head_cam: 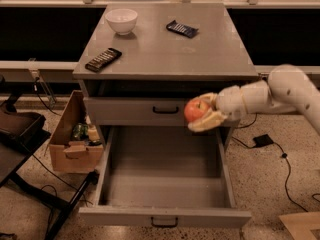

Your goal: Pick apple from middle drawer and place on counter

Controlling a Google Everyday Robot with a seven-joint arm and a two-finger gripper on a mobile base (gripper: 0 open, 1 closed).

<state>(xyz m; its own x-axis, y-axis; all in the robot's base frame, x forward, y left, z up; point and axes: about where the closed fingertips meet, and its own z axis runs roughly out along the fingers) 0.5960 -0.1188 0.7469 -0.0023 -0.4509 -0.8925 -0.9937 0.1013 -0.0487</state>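
Observation:
My gripper (202, 111) is shut on the red-orange apple (195, 110) and holds it in the air above the open middle drawer (165, 176), in front of the closed drawer front above it. The white arm reaches in from the right. The drawer's grey floor is bare. The grey counter (165, 49) lies above and behind the apple.
On the counter stand a white bowl (121, 20), a dark flat packet (182, 29) and a black remote-like bar (103, 59). A cardboard box (75, 134) with bottles stands left of the cabinet. A black frame sits at the lower left, and cables lie on the floor at right.

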